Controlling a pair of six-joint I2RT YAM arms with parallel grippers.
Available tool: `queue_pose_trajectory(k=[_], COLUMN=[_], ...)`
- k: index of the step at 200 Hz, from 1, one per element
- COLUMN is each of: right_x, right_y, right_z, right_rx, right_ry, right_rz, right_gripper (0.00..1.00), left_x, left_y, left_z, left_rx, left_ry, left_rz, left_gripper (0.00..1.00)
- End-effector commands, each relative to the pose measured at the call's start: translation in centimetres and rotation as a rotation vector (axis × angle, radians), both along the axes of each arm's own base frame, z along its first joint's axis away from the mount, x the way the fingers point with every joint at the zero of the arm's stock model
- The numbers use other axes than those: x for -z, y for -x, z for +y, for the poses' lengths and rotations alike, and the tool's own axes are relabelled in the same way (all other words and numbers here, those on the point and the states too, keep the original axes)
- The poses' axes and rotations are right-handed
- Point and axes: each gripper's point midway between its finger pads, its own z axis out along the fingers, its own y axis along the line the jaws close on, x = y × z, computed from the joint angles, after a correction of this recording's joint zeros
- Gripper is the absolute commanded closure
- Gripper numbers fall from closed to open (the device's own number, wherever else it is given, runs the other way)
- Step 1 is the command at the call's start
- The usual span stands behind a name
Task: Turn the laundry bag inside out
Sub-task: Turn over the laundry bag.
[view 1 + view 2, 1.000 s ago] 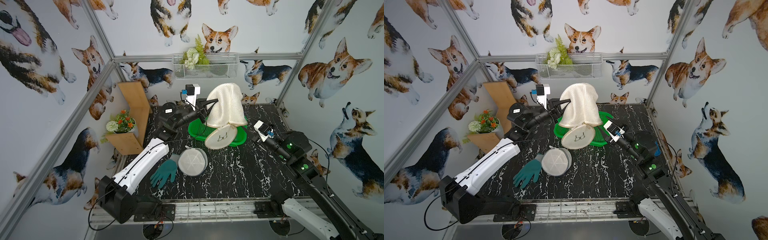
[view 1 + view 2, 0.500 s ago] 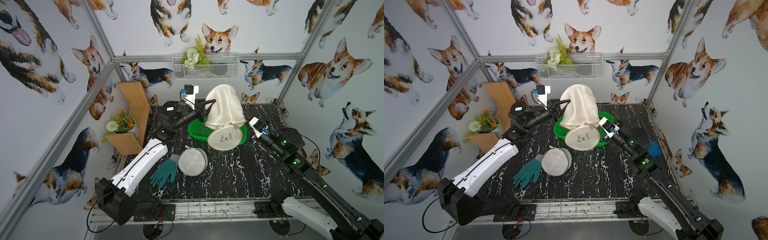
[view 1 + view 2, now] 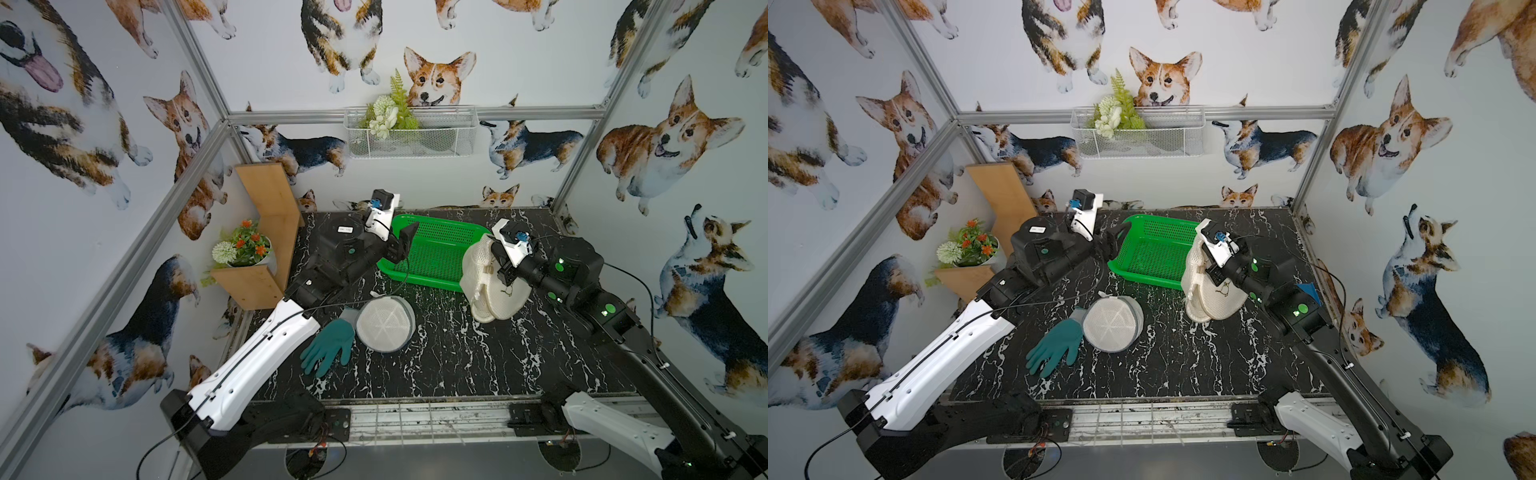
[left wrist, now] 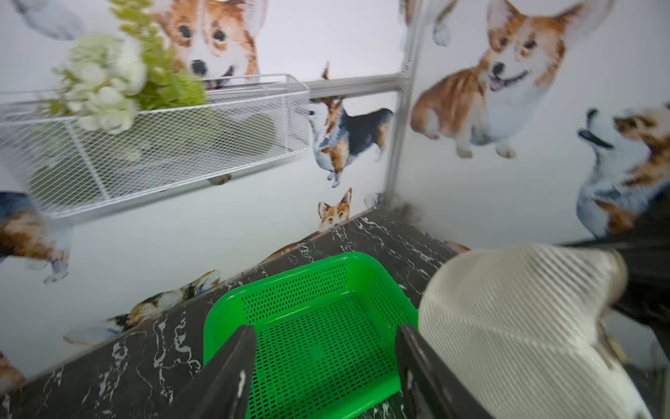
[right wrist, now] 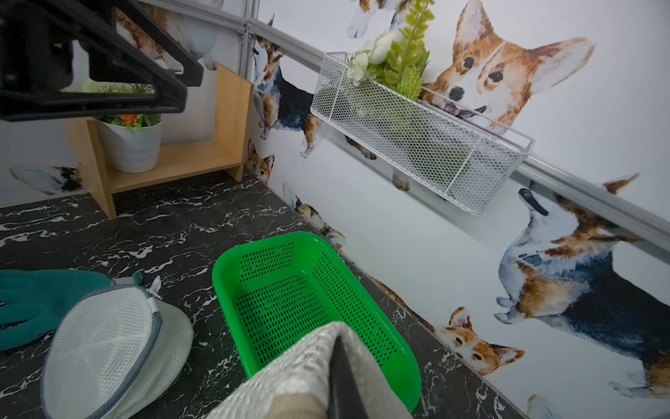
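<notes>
Nearest to the robot, in front of the green basket (image 3: 432, 253), a teal glove (image 3: 328, 347) and a round mesh pouch (image 3: 384, 324) with a grey zip lie touching each other on the table (image 3: 457, 365). They take no part in the work.

At the right end of the basket is the laundry bag (image 3: 482, 274), a cream mesh sack. It leans against the basket's rim, and its lower part seems to rest on the table. The right gripper (image 5: 335, 342) has its jaws pressed together on a fold of this mesh and holds the bag alone.

At the left end of the basket the left gripper (image 4: 322, 348) hangs with its jaws spread and nothing between them, apart from the bag.

Behind the basket, higher on the wall, a wire basket (image 3: 440, 145) carries artificial flowers.

I judge that this is a re-grasp step in the middle of the turning. How much of the bag is already reversed, I cannot tell. The next move probably calls for the left gripper to cross over the basket and take the bag's rim, so the two arms can pull the mesh through its mouth.
</notes>
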Motion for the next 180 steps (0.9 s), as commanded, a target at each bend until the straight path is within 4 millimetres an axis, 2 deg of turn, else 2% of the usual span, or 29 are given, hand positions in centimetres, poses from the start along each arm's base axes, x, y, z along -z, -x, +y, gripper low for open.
queue_pose_trajectory(k=[1, 31, 51, 115, 180], right_x=[1.1, 0.8, 0.2, -1.4, -1.6], right_y=[0.7, 0.4, 0.2, 0.2, -0.8], right_z=[0.4, 0.7, 0.8, 0.6, -0.7], right_rx=[-0.018, -0.007, 0.019, 0.081, 0.203], right_ry=[-0.014, -0.047, -0.110, -0.294, -0.391], right_rz=[0.093, 0.106, 0.116, 0.159, 0.203], right_gripper=[1.00, 1.00, 1.00, 1.00, 1.00], left_x=[-1.2, 0.0, 1.2, 5.7, 5.4], left_y=[3.8, 6.2, 6.6, 5.1, 6.8], left_z=[-3.9, -8.4, -10.1, -10.8, -12.3], left_rx=[0.266, 0.439, 0.466, 0.417, 0.528], left_ry=[-0.071, -0.040, -0.030, -0.160, -0.071], left_rz=[-0.188, -0.113, -0.059, 0.056, 0.105], left_gripper=[0.33, 0.31, 0.30, 0.28, 0.25])
